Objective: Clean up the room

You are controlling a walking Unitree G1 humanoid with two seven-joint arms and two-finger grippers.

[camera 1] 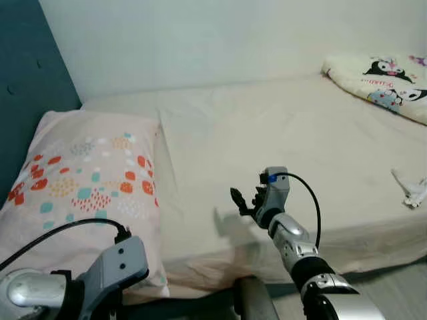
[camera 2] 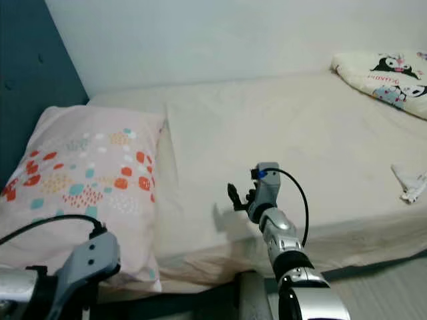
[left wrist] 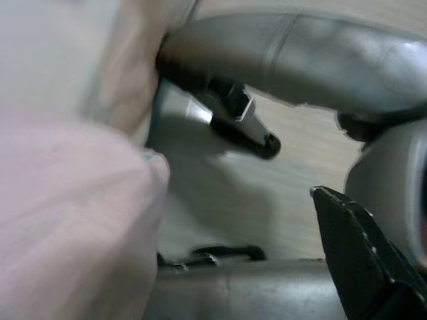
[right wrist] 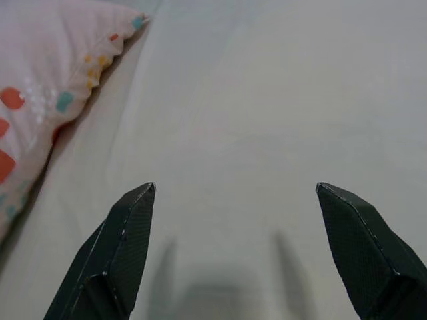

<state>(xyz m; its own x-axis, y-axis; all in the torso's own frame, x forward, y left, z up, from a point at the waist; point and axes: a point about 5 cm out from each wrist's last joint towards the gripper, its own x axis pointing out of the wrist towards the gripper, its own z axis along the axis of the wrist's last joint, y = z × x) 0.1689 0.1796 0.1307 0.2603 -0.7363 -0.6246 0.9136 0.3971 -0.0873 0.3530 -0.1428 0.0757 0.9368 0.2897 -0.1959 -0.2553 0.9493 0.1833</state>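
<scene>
Pillow [camera 1: 87, 193] lengthwise along headboard [camera 1: 27, 100]

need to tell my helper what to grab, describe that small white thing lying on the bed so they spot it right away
Start at the bed with its plain cream sheet. Follow its near edge to the robot's right, well away from the spotted pillow. There lies a small crumpled white scrap, far smaller than the cartoon-print blanket bunched at the far corner.
</scene>
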